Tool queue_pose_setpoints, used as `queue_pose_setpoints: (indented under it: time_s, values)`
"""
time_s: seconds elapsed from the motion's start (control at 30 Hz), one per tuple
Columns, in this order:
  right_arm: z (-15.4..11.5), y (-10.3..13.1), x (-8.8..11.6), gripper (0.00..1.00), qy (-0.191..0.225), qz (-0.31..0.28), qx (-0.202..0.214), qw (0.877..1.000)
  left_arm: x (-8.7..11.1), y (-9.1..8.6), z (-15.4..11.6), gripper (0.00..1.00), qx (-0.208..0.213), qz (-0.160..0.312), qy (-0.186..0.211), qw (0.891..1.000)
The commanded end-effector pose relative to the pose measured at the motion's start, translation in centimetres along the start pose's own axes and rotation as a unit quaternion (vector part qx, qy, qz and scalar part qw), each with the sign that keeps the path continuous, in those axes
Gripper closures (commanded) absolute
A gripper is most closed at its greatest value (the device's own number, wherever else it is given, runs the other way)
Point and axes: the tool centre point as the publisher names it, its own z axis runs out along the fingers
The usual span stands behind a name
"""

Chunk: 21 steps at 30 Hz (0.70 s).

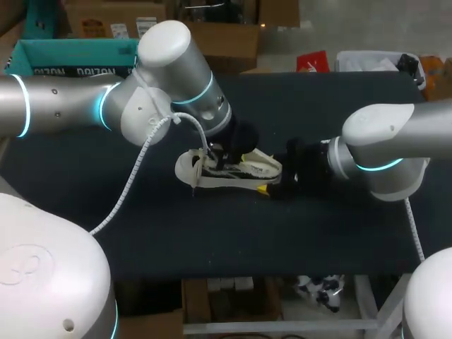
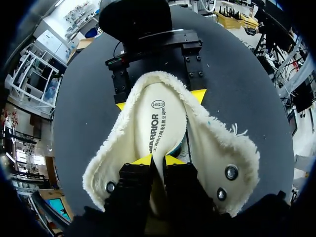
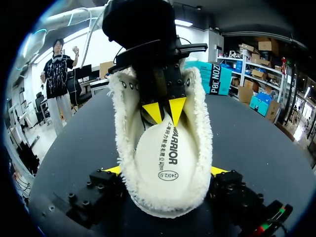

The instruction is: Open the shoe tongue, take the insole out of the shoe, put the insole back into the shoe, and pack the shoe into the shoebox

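Note:
A cream shoe (image 1: 236, 171) with a fleece lining lies on its sole in the middle of the black table (image 1: 339, 233). Its opening is spread wide, and the pale insole (image 2: 160, 123) is bent up at its middle, its heel part still inside. My left gripper (image 2: 159, 159) comes down into the opening at mid-shoe and is shut on the insole's narrow middle. From the other side, my right gripper (image 3: 167, 171) holds the heel end of the shoe (image 3: 202, 128) between its widely spread fingers, one on each side. The teal shoebox (image 1: 70, 56) stands at the back left.
My two arms meet over the table's middle, the left (image 1: 169, 78) from the back left and the right (image 1: 381, 148) from the right. A white cable (image 1: 134, 176) hangs from the left arm. Bare black tabletop lies in front of the shoe.

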Motion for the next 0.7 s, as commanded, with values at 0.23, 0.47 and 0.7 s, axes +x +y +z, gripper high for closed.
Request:
queue_pose_setpoints:
  time_s: [0.23,0.47,0.7]
  values:
    - [0.7,-0.2,0.3,1.00,0.001,-0.001,-0.002,1.000,-0.8,-0.9,-2.9,1.00,0.037,0.002,0.013,0.999]
    - [0.7,-0.2,0.3,1.00,0.001,-0.001,-0.002,1.000,-1.1,-1.2,-4.7,1.00,0.073,0.004,0.020,0.997]
    - [0.7,-0.2,0.3,1.00,0.001,-0.001,-0.002,1.000,-1.2,-1.1,-5.3,1.00,0.104,-0.005,0.030,0.994]
